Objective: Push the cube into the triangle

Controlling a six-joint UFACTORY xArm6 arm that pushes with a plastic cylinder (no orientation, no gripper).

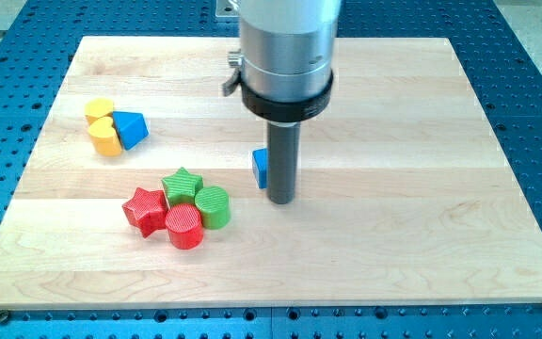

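Nearest the view's bottom sit a red cylinder (183,227), red star (145,208), green cylinder (213,206) and green star (182,184). The tip (281,201), holding nothing, touches the blue cube (261,168) from the view's right. The blue triangle (130,129) lies well apart, beside yellow blocks (103,126).

My tip (280,201) rests on the wooden tabletop (393,188), touching the blue cube (261,168) on its right side (the rod hides part of it). Between the cube and the blue triangle (131,129) at the view's left lies bare wood. Below that path, a cluster sits clear of the way: green star (182,184), green cylinder (213,206), red star (145,208), red cylinder (184,226). Two yellow blocks (103,127) touch the triangle's left.
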